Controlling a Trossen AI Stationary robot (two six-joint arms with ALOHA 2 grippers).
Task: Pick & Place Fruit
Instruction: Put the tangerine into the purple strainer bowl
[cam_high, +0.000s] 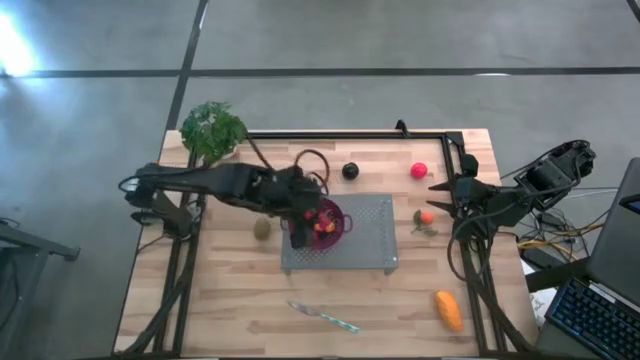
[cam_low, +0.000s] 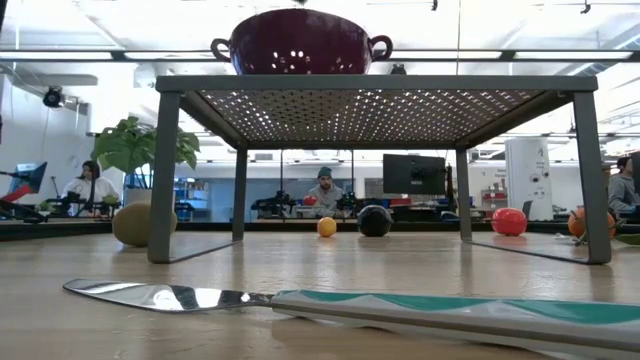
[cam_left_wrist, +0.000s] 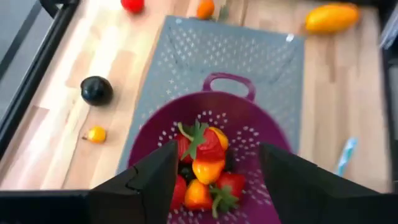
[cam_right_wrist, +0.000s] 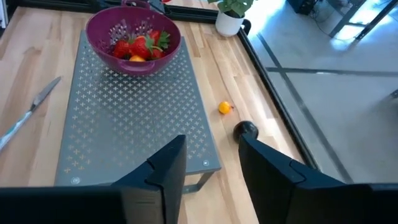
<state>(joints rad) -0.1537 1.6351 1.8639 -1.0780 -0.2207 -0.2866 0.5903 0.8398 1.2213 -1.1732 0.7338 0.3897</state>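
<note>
Strawberries (cam_left_wrist: 205, 155) and small orange pieces sit heaped inside a purple colander (cam_high: 326, 222), which stands on the left part of a grey perforated metal rack (cam_high: 370, 240) at mid-table. The left gripper (cam_high: 303, 222) hangs directly over the colander, fingers (cam_left_wrist: 146, 180) spread apart on either side of the heap, nothing held between them.

Loose fruit on the wooden table (cam_high: 220, 300): an olive-green kiwi (cam_high: 262, 229) just left of the rack, a dark plum (cam_high: 350, 171) and a tiny orange piece (cam_left_wrist: 96, 134) behind it, a pink-red ball (cam_high: 419, 170) towards the far right, a small red-orange fruit (cam_high: 426, 217) right of the rack, and an oblong orange fruit (cam_high: 449, 310) near the front right corner.

The right gripper (cam_high: 438, 192) waits at the right edge of the table, fingers (cam_right_wrist: 161, 174) parted and empty.

A teal-handled knife (cam_high: 322, 316) lies in front of the rack. A potted plant (cam_high: 212, 130) stands at the far left corner.
</note>
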